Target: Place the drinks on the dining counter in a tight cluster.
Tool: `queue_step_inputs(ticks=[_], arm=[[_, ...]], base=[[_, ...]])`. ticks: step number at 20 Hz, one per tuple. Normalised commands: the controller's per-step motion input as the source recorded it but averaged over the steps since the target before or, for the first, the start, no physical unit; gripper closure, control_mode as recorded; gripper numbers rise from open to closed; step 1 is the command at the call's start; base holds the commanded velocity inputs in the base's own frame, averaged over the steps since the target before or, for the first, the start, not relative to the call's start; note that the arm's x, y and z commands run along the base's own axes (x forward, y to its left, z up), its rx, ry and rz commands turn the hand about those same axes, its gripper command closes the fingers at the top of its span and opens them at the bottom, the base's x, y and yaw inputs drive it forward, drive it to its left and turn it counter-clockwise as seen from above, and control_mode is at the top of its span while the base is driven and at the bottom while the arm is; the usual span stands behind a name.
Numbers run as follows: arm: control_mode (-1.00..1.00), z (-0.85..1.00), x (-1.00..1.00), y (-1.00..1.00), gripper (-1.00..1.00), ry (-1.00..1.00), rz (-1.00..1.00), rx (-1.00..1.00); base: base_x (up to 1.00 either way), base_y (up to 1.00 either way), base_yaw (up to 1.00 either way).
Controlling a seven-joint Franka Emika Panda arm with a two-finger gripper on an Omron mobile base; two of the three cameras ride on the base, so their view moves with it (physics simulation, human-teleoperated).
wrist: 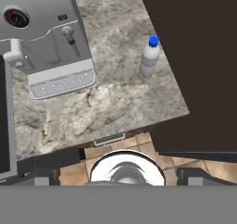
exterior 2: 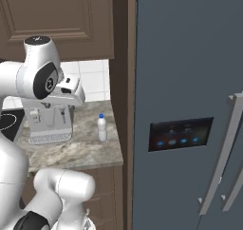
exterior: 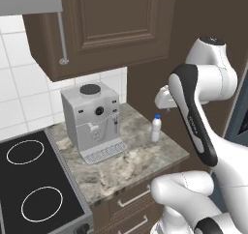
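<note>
One of the drinks, a small white bottle with a blue cap (exterior: 155, 127) (exterior 2: 101, 128) (wrist: 150, 57), stands upright on the small marbled countertop (exterior: 131, 155), near its right edge and beside the dark side panel. My gripper (wrist: 120, 177) hangs high above the front edge of this countertop, looking down, with the bottle ahead and to the right in the hand view. The jaws are open wide and hold nothing. The dining counter is out of view.
A silver coffee machine (exterior: 92, 119) (wrist: 41, 38) stands left of the bottle. A black cooktop (exterior: 29, 180) adjoins the countertop on the left. Brown wall cabinets (exterior: 111, 25) hang overhead. A tall grey fridge (exterior 2: 190, 105) stands to the right behind a dark panel.
</note>
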Motion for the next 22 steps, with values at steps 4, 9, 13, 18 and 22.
queue_step_inputs(ticks=[4, 9, 13, 18, 22], arm=[[-1.0, -0.49, 0.02, -0.17, -1.0, 0.05, -0.15, 0.08], [-1.0, -0.57, 0.05, 0.0, -1.0, 0.03, -0.38, 0.06], [-1.0, -0.49, 0.6, 0.0, -1.0, 0.05, -0.51, 0.0], [-1.0, -0.14, 0.86, -0.06, -1.0, 0.1, -0.29, 0.0], [-1.0, -0.05, 0.99, -0.15, -1.0, 0.08, -0.17, 0.0]], base=[[0.0, 0.0, 0.0], [0.0, 0.0, 0.0], [0.0, 0.0, 0.0], [0.0, 0.0, 0.0], [0.0, 0.0, 0.0]])
